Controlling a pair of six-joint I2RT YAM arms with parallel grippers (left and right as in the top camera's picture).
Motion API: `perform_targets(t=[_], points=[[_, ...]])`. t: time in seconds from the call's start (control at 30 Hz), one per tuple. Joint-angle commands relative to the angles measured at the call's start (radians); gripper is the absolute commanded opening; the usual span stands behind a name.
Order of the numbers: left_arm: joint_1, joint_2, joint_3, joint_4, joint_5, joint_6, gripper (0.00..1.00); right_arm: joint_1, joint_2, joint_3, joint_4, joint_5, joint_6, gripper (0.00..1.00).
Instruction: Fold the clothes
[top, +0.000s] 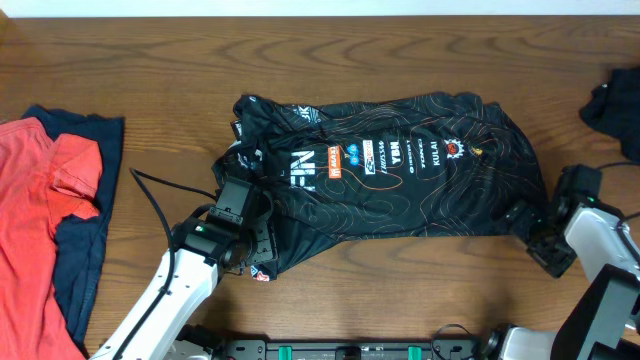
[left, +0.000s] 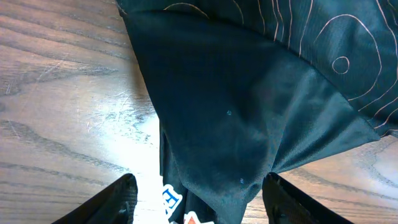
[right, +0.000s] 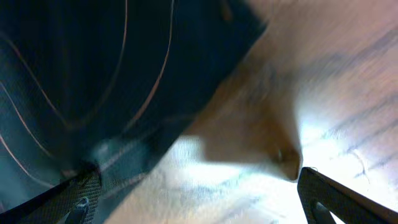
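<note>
The black jersey (top: 400, 170) with wavy contour lines and white and orange logos lies spread across the middle of the table. My left gripper (top: 252, 240) is open at its front left corner; in the left wrist view (left: 198, 202) a fold of the jersey (left: 249, 112) hangs between the fingers. My right gripper (top: 535, 240) is open at the jersey's front right corner; in the right wrist view (right: 199, 199) the jersey's hem (right: 93, 93) lies by the left finger, with bare table between the fingers.
A red top (top: 35, 210) lies over a navy top (top: 85, 250) at the left edge. A dark garment (top: 615, 100) sits at the far right edge. The table (top: 330, 60) is brown wood.
</note>
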Motion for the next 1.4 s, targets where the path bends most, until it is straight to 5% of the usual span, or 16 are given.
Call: perform_targets(t=[0.0,0.13,0.4,0.7,0.77,0.83,0.9,1.37], points=[[-0.002,-0.004,-0.005,-0.002,0.014,-0.01,0.67,-0.034,-0.013,0.001,0.02,0.002,0.037,0.99],[-0.002,-0.004,-0.005,0.002,0.014,-0.01,0.7,-0.04,-0.012,0.001,0.071,-0.001,0.035,0.99],[-0.002,-0.004,-0.005,0.008,0.014,-0.01,0.72,-0.04,0.002,0.001,0.163,-0.01,0.026,0.7],[-0.002,-0.004,-0.005,0.001,0.014,-0.01,0.73,-0.039,0.107,0.001,0.207,-0.036,0.035,0.57],[-0.002,-0.004,-0.005,0.001,0.014,-0.01,0.73,-0.039,0.136,0.0,0.218,-0.036,0.036,0.44],[-0.002,-0.004,-0.005,0.001,0.014,-0.01,0.73,-0.039,0.162,0.0,0.229,-0.036,0.036,0.16],[-0.002,-0.004,-0.005,0.0,0.014,-0.01,0.73,-0.039,0.177,0.001,0.232,-0.036,0.036,0.01],[-0.002,-0.004,-0.1,0.013,0.085,-0.024,0.79,-0.04,0.179,0.001,0.222,-0.051,0.036,0.01]])
